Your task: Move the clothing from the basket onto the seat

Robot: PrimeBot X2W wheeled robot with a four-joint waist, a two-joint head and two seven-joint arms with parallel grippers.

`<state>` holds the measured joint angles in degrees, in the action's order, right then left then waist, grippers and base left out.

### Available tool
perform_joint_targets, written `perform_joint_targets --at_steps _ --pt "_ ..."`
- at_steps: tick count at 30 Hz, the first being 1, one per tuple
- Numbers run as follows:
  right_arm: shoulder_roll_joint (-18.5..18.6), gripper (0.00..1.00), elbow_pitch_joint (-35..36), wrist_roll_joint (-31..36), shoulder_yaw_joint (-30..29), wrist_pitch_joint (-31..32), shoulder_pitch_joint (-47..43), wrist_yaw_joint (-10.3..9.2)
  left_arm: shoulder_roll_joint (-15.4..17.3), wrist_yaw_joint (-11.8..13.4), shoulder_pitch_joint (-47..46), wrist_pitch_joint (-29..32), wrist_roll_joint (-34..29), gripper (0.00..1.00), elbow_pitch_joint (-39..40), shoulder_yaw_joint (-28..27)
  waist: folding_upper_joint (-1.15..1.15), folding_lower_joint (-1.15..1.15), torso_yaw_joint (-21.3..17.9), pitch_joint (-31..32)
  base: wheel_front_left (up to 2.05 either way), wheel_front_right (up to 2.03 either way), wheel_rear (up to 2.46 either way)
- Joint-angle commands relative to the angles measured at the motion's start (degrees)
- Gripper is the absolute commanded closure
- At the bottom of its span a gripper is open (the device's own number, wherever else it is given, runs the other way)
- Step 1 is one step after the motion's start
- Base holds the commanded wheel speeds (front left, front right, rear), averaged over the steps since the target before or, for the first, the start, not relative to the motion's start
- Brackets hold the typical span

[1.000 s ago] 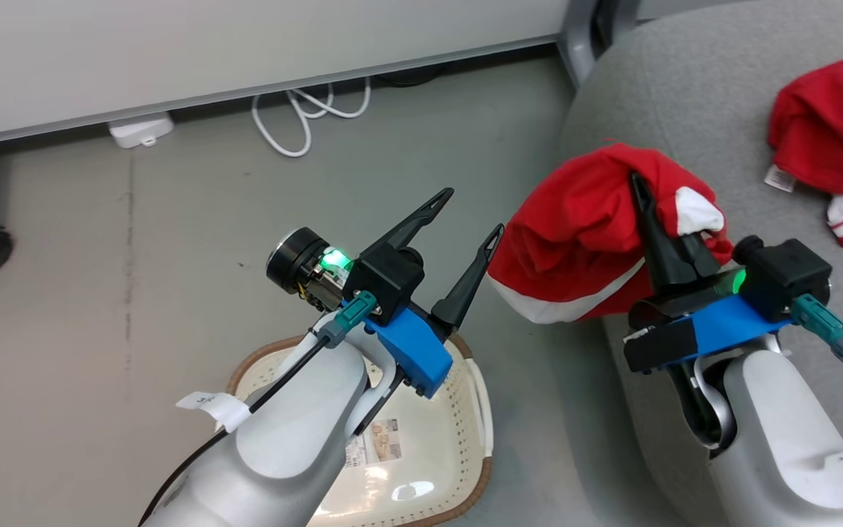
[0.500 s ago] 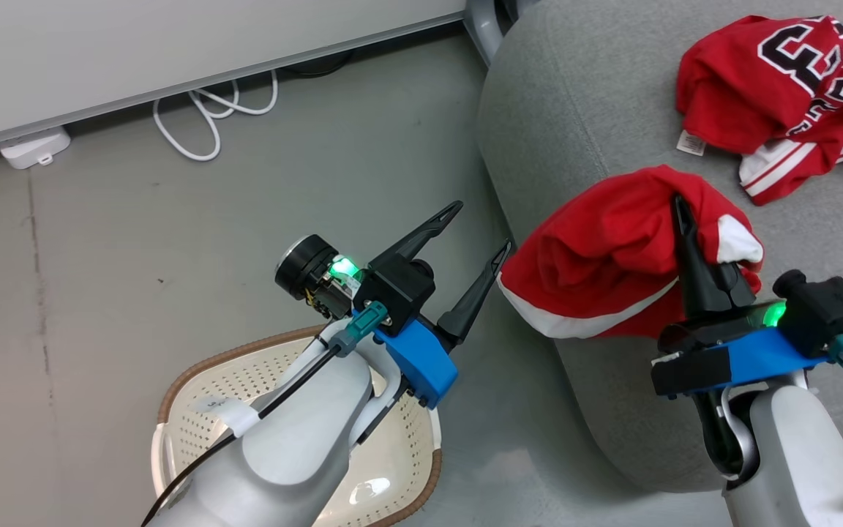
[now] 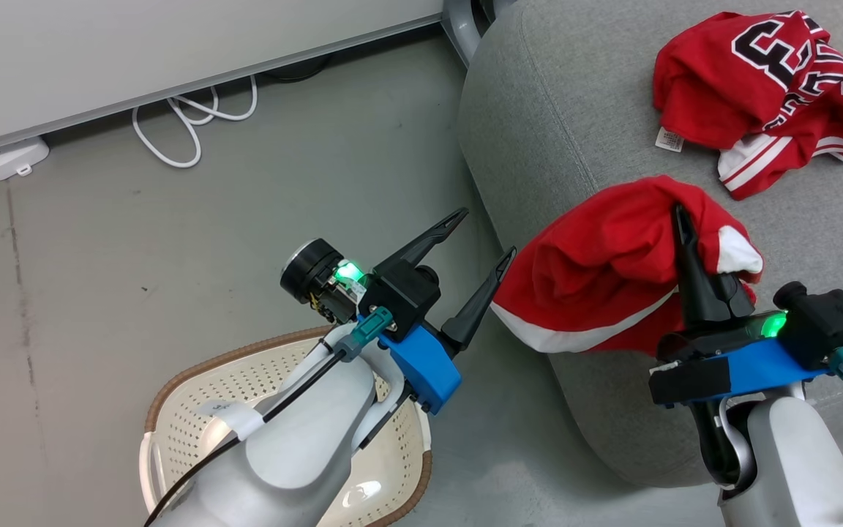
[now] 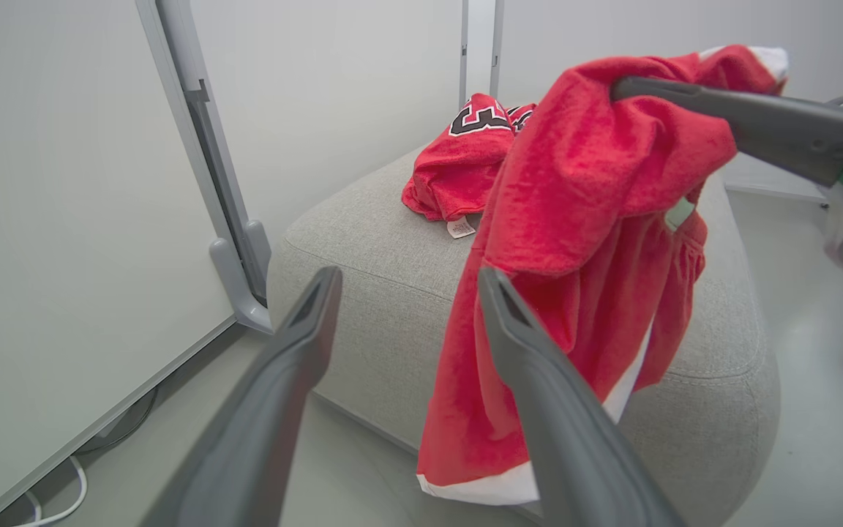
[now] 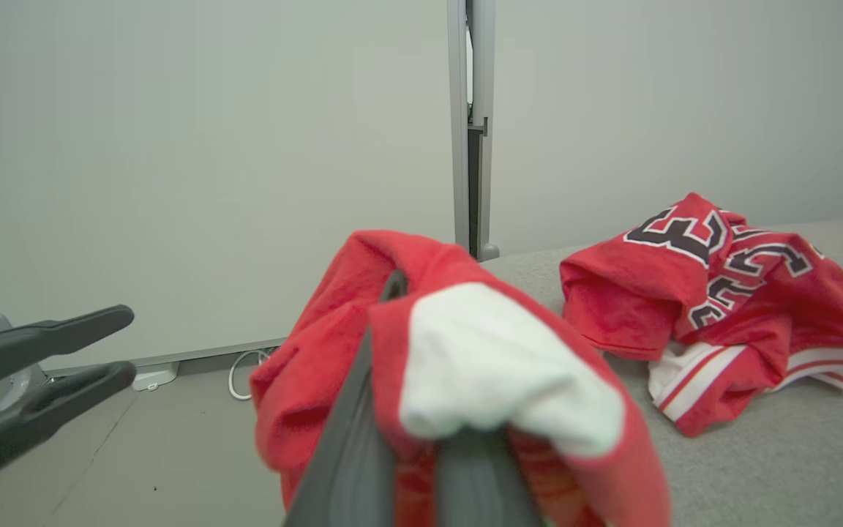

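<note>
Second garment in transit. Right tool (image 3: 679, 219) clenched on striped piece (image 3: 597, 271), which hangs above seat (image 3: 575, 124) edge, hem trailing off the side. Jersey (image 3: 758, 80) lies on seat. Basket (image 3: 187, 432) on floor under left arm. Left tool (image 3: 486, 233) released, idle. Next, probably: carry inward, lower, let go.

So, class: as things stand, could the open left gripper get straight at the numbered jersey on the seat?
Probably not straight: the red white-trimmed garment hanging from the shut right gripper sits between the left gripper and the jersey.
</note>
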<state>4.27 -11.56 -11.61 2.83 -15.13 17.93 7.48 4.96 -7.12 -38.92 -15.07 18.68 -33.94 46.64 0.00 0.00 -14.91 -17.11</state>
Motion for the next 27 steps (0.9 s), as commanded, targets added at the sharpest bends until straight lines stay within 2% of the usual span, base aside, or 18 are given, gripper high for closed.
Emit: perform_joint_targets --at_steps 1,7,10,18,22,27 --pt "-0.2 1.00 0.7 0.5 -0.3 0.0 -0.1 0.03 0.3 -0.4 0.1 -0.1 0.2 0.00 0.1 -0.4 0.00 0.00 0.2 -0.1 0.00 0.00 0.00" --pt "-0.5 1.00 3.0 -0.3 -1.5 0.0 3.8 0.03 0.5 -0.1 -1.0 -0.1 -0.6 0.00 0.8 -0.8 0.00 0.00 0.9 -2.0 0.00 0.00 0.00" --pt "0.2 1.00 4.2 0.2 -2.1 0.0 7.2 0.03 0.5 0.6 -1.8 -0.1 -0.8 0.00 2.0 -1.4 0.00 0.00 1.4 -3.9 0.00 0.00 0.00" --pt "3.3 1.00 8.8 1.0 -7.7 0.0 19.7 0.03 0.9 0.7 -4.9 -0.1 -2.3 0.00 3.8 -2.0 0.00 0.00 3.6 -11.2 0.00 0.00 0.00" --pt "6.6 1.00 11.2 0.6 -13.3 0.0 27.6 0.03 1.3 0.9 -7.4 -0.1 -3.2 0.00 4.9 -2.5 0.00 0.00 4.7 -16.3 0.00 0.00 0.00" --pt "14.1 1.00 12.4 0.4 -19.6 0.0 35.2 0.02 1.9 1.3 -9.8 -0.1 -4.4 0.00 6.2 -2.6 0.00 0.00 5.1 -21.6 0.00 0.00 0.00"
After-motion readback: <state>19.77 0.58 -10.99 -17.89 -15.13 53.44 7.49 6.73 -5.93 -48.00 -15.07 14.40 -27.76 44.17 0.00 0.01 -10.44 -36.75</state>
